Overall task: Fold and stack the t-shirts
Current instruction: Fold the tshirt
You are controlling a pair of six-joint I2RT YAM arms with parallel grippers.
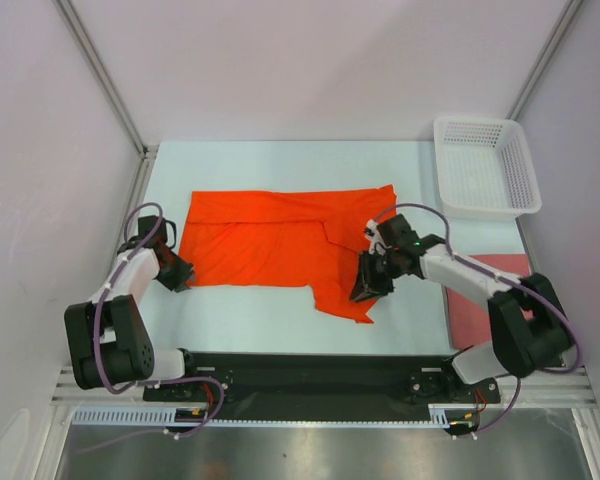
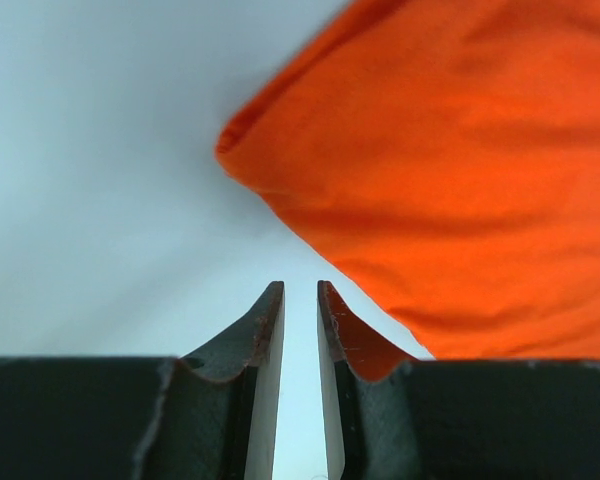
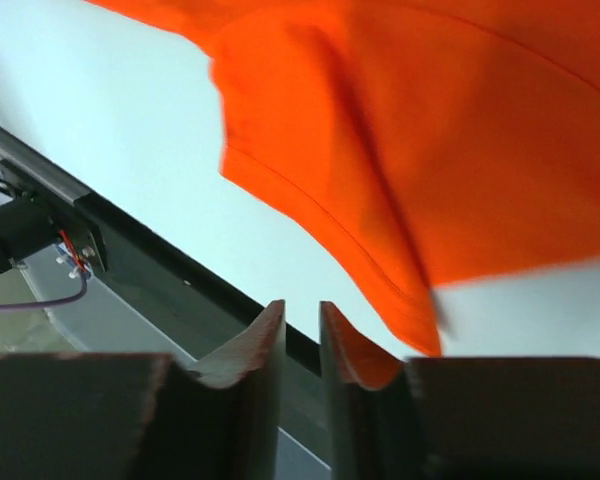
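Note:
The bright orange t-shirt [image 1: 270, 240] lies spread across the middle of the table, with a flap hanging toward the near edge at its right. The dull brick-red t-shirt [image 1: 475, 310] lies flat at the right, partly hidden under my right arm. My left gripper [image 1: 183, 276] sits low at the orange shirt's near left corner [image 2: 460, 170], jaws almost together and empty [image 2: 300, 288]. My right gripper [image 1: 363, 290] hovers over the shirt's near right flap [image 3: 430, 130], jaws almost together with nothing between them [image 3: 302, 305].
A white lattice basket [image 1: 485, 165] stands at the far right of the table. The black base rail [image 1: 310, 375] runs along the near edge. Walls and slanted frame posts close in the left, right and back.

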